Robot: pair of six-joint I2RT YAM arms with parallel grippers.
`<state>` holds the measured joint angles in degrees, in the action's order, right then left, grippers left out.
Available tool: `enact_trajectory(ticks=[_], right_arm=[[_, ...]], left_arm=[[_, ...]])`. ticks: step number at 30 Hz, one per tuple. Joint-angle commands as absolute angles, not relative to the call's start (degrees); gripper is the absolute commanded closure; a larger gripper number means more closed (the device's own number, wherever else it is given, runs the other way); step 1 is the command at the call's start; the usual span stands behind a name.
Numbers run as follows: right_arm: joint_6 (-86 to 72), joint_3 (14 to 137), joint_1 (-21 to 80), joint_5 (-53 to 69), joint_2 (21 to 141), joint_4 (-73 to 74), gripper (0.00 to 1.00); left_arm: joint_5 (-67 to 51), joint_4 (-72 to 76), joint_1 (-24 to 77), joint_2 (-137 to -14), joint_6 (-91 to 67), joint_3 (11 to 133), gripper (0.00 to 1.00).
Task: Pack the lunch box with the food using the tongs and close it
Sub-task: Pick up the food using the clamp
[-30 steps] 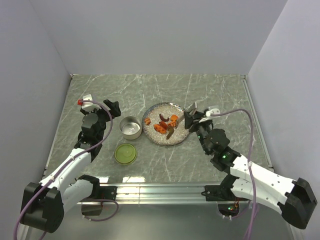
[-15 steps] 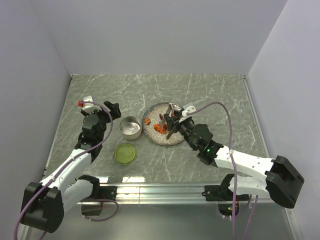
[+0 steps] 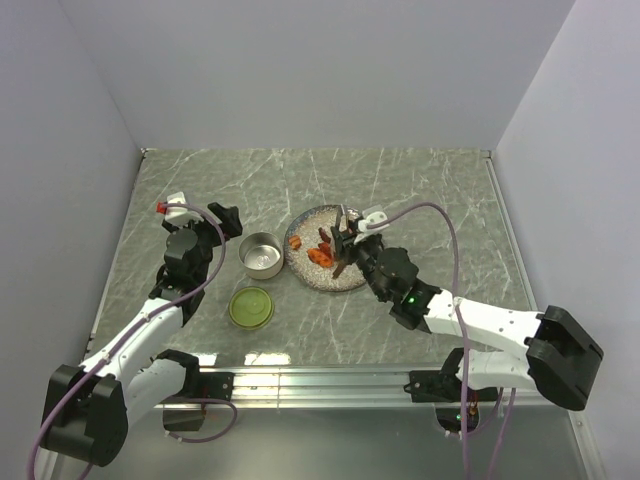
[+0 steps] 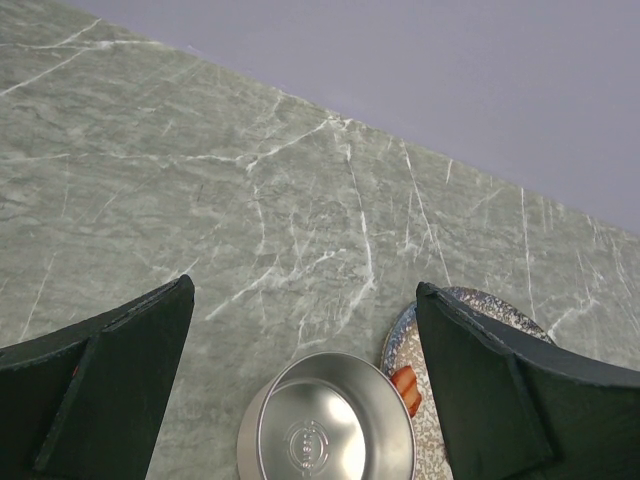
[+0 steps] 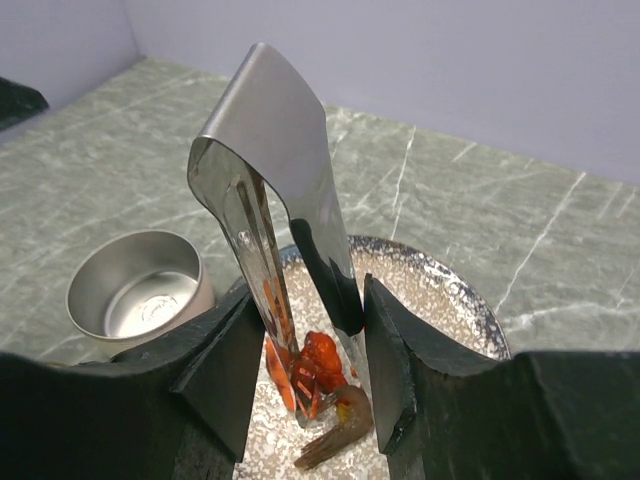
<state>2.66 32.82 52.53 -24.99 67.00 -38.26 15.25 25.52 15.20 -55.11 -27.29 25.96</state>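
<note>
Right wrist: right claw (image 5: 310, 305) half-closed, gripping tongs (image 5: 272, 130).

The left arm (image 3: 150, 320) rises from its base at the near left corner, its forearm slanting forward. The wrist is bent so the left gripper (image 3: 226, 217) aims toward the far right. Its fingers (image 4: 110, 390) stand spread wide with nothing between them. The right arm (image 3: 480, 325) stretches low and leftward from its base at the near right. The right gripper (image 3: 347, 238) points away from the bases, its fingers (image 5: 225, 370) pressed in on the tongs (image 5: 275, 160).
</note>
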Motion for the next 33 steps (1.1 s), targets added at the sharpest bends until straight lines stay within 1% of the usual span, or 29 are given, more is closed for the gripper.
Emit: enact_trajectory(ticks=[1, 13, 15, 18, 19, 20, 21, 22, 28, 33], right_arm=[[1.9, 36.4, 52.9, -27.2, 68.6, -38.8, 0.51], [-1.7, 38.9, 52.7, -28.0, 72.3, -34.5, 0.52], [-1.9, 38.9, 52.8, -28.3, 72.9, -34.6, 0.54], [-1.8, 39.3, 52.8, -29.3, 73.6, -34.5, 0.61], [-1.8, 39.3, 52.8, -29.7, 73.6, -34.5, 0.65], [-1.8, 39.3, 52.8, -29.9, 73.6, -34.6, 0.81], [-1.8, 39.2, 52.7, -30.4, 73.4, -34.5, 0.86], [-1.8, 39.1, 52.8, -30.6, 73.2, -34.4, 0.88], [-1.6, 39.0, 52.9, -32.3, 71.7, -33.3, 0.89], [-0.5, 39.7, 53.6, -32.5, 69.2, -32.3, 0.92]], left_arm=[[14.3, 28.0, 15.3, -53.9, -27.9, 25.7, 0.01], [14.7, 28.1, 15.3, -53.4, -27.9, 25.2, 0.01], [14.7, 28.2, 15.3, -53.3, -28.0, 25.1, 0.01], [14.8, 28.1, 15.3, -53.3, -28.0, 25.0, 0.01], [14.9, 28.1, 15.3, -53.2, -28.0, 25.0, 0.01], [14.9, 28.1, 15.3, -53.3, -28.0, 25.0, 0.01], [14.9, 28.1, 15.3, -53.3, -28.0, 25.0, 0.01], [14.9, 28.1, 15.3, -53.3, -28.1, 25.0, 0.01], [14.9, 27.9, 15.3, -53.4, -28.1, 25.1, 0.01], [15.1, 27.9, 15.3, -53.2, -28.2, 25.0, 0.01]])
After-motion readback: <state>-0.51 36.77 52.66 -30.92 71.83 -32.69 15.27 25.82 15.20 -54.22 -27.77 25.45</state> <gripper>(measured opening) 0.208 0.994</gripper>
